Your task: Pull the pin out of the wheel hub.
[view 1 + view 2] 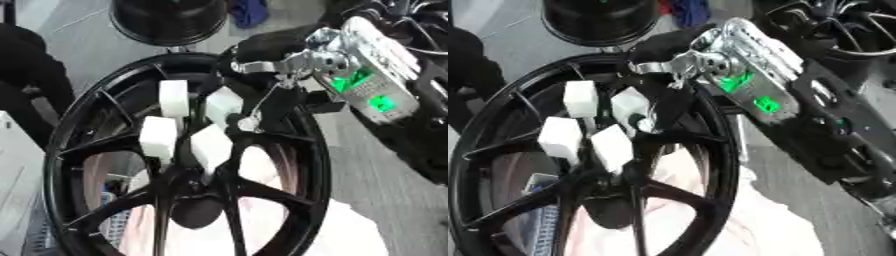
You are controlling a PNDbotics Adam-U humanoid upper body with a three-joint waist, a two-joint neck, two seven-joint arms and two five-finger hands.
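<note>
A black spoked wheel (184, 165) lies nearly flat and fills the centre and lower left of both views. Four white block-shaped pins (172, 97) project from its hub area, clustered just above the dark hub centre (194, 210): two upper ones side by side, two lower ones (158, 137) beneath them. The right arm (754, 75), silver with green lights on its wrist section, enters from the upper right. The right hand (262, 107) reaches down over the upper rim of the wheel; its dark fingers lie against the upper right white pin (225, 103), at that pin's right side. Whether the fingers are curled round the pin or merely touching it cannot be told, as the dark fingers merge with the dark spokes. All four pins sit in the hub. A pale pink cloth (745, 220) lies beneath the wheel. A second dark round object (171, 20) stands beyond the wheel at the top edge. The left hand appears in neither view.
</note>
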